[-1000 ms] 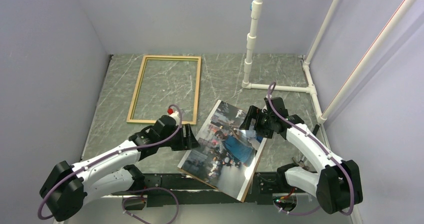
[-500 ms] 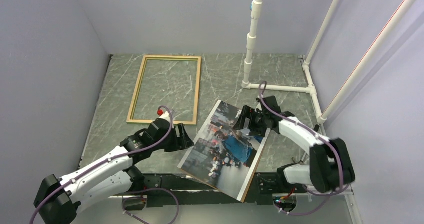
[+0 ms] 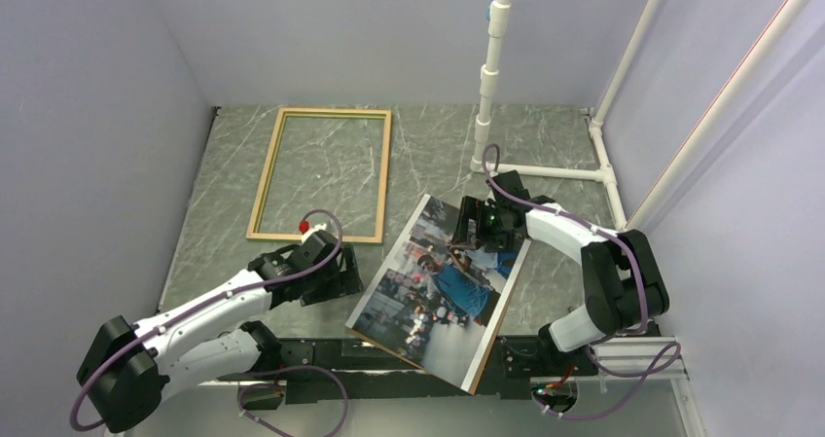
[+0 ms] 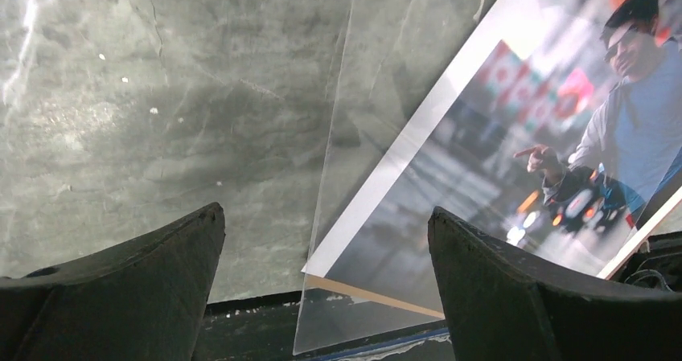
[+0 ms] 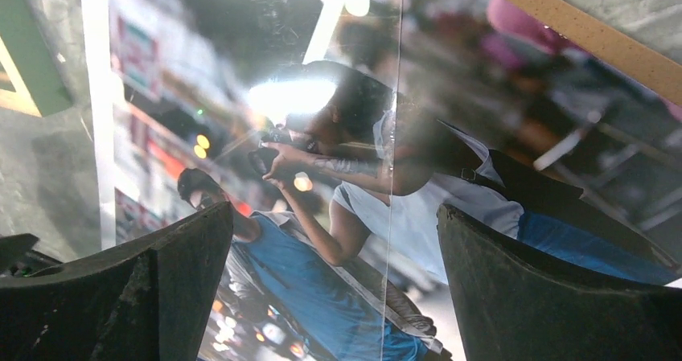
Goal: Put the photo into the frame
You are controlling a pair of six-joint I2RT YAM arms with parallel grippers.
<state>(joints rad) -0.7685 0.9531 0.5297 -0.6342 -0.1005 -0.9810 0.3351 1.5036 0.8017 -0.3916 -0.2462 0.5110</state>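
lying face up at the table's (image 3: 428, 145) near edge, the photo (image 3: 443, 286) is apart from the frame (image 3: 385, 169); left gripper (image 3: 350, 270) beside it, right gripper (image 3: 471, 231) over it, both spread wide, empty.

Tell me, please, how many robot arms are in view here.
2. The left arm reaches in from the near-left corner, ending beside the photo; the right arm bends in from the near-right, ending above the photo's far end. None appears hidden.
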